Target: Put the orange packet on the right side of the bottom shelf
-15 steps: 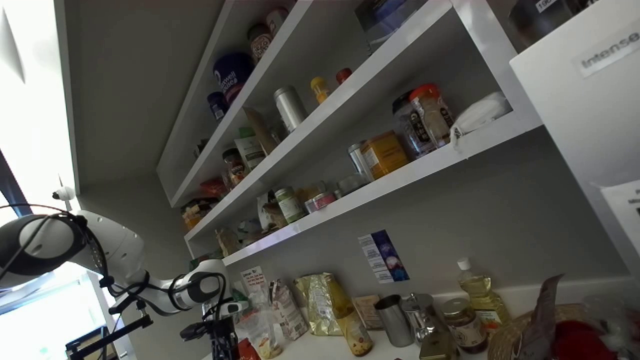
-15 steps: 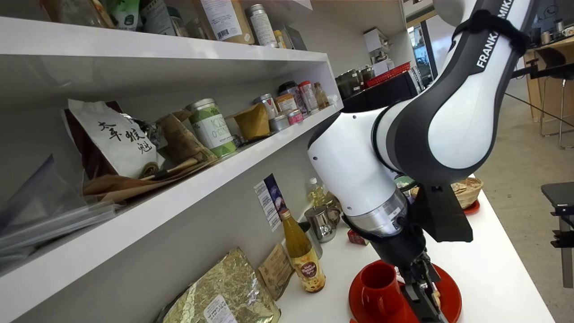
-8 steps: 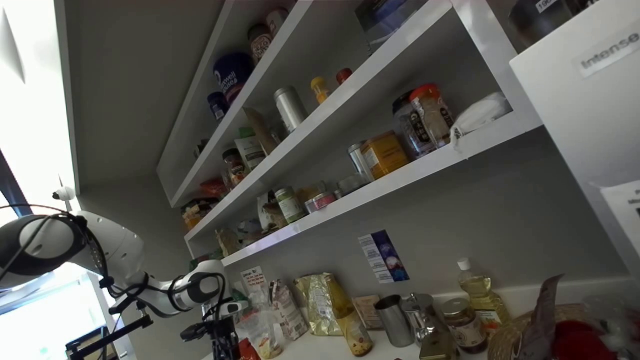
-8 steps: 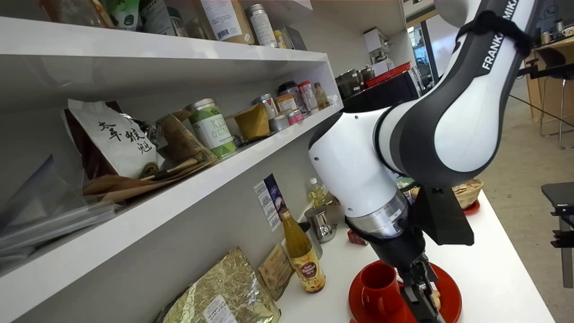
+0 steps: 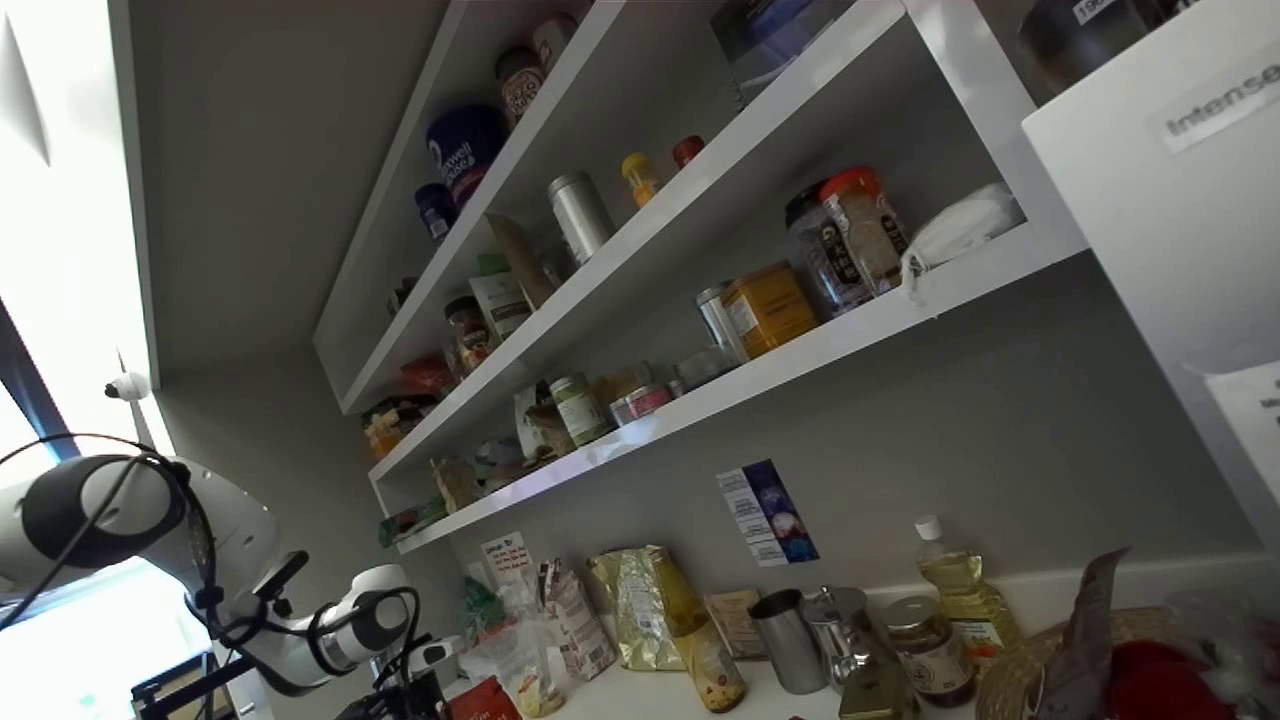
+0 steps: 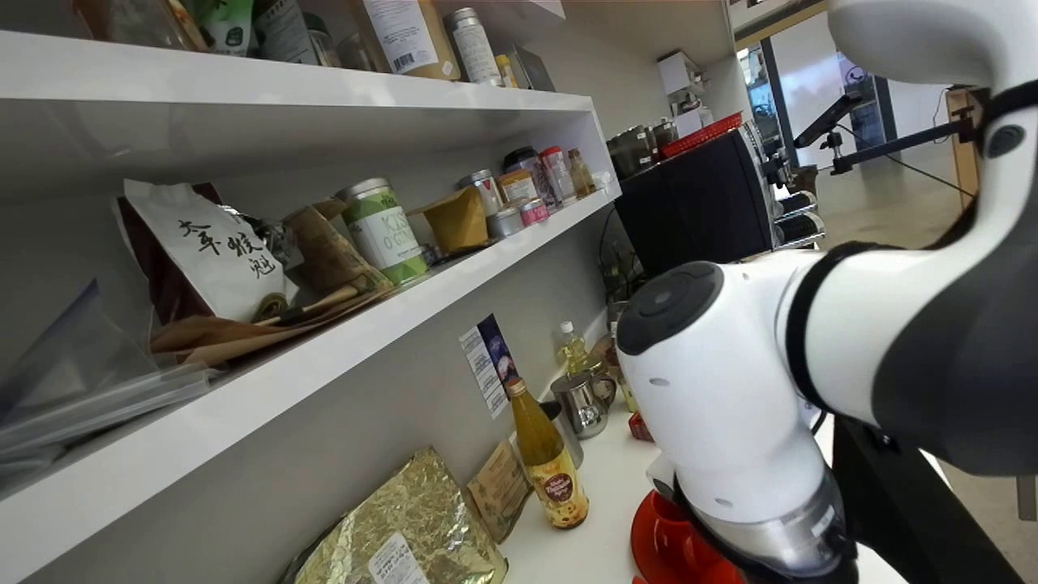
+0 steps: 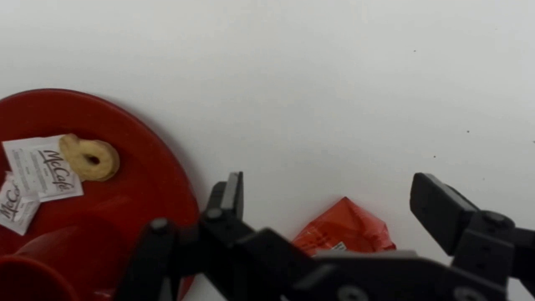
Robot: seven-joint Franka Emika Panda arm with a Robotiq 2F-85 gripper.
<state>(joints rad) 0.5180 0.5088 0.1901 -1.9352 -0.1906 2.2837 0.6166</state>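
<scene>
The orange packet (image 7: 347, 228) is on the desk (image 7: 317, 83), below the gripper (image 7: 328, 184). In the wrist view a pointed corner of it aims to the far side, with one edge slanting back to the near left and another to the near right. Its near part is hidden behind the gripper's body, so I cannot tell which way the long axis runs, or whether the packet lies flat or is propped up. In an exterior view just its top shows, right of the gripper, near a clear plastic bag (image 5: 525, 640), the rest cut off by the frame.

The jaws are released, spread wide to left and right with bare desk showing in the gap. In the wrist view the packet's far corner sits roughly midway between them, a little nearer than their tips; how far below them it lies cannot be told.

Left of the jaws is a red plate (image 7: 96, 113) with white sachets (image 7: 46, 167) and a ring-shaped biscuit (image 7: 94, 161). The bottom shelf (image 5: 860, 330) runs above the desk in both exterior views, bearing jars (image 5: 870, 240) and a white bundle (image 5: 965, 225) at its right end.
</scene>
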